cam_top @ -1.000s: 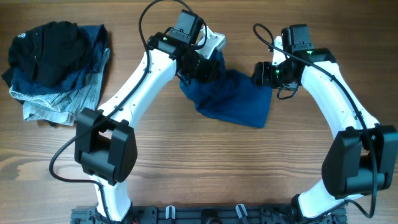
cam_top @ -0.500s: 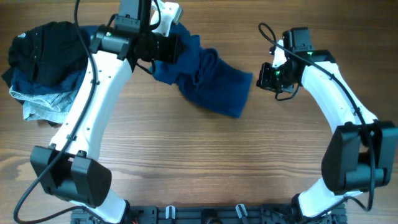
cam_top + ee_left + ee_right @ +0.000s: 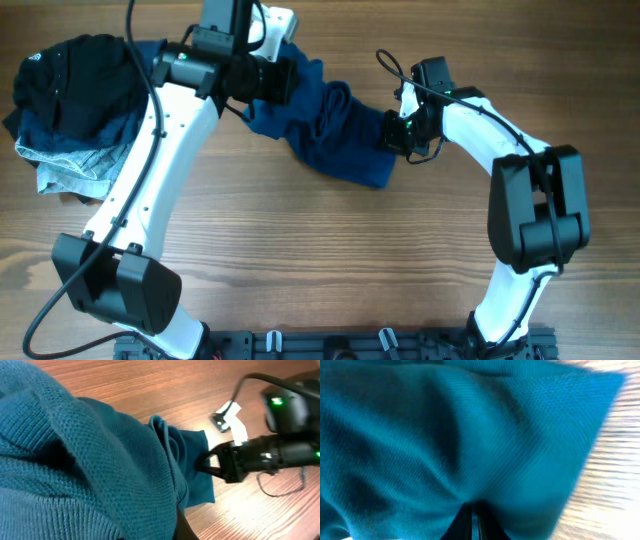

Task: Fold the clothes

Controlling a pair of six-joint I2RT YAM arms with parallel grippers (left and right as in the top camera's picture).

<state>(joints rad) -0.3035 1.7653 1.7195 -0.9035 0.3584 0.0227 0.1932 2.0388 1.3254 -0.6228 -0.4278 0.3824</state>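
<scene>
Two blue garments (image 3: 335, 140), one black garment (image 3: 75, 80) and one pair of jeans (image 3: 80, 165) on one desk (image 3: 320, 260), plus two arms: left arm (image 3: 160, 170), right arm (image 3: 490, 120).

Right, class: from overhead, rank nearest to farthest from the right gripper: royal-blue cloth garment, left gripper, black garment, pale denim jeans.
1. Royal-blue cloth garment, centre, touching the right gripper.
2. Left gripper, upper centre.
3. Black garment and pale denim jeans, far left: too close to call.

You've got a wood-grain table (image 3: 300, 270): blue garment (image 3: 340, 140) lies mid far edge, black garment (image 3: 70, 80) heaped over pale jeans (image 3: 80, 165) in the far-left corner.
</scene>
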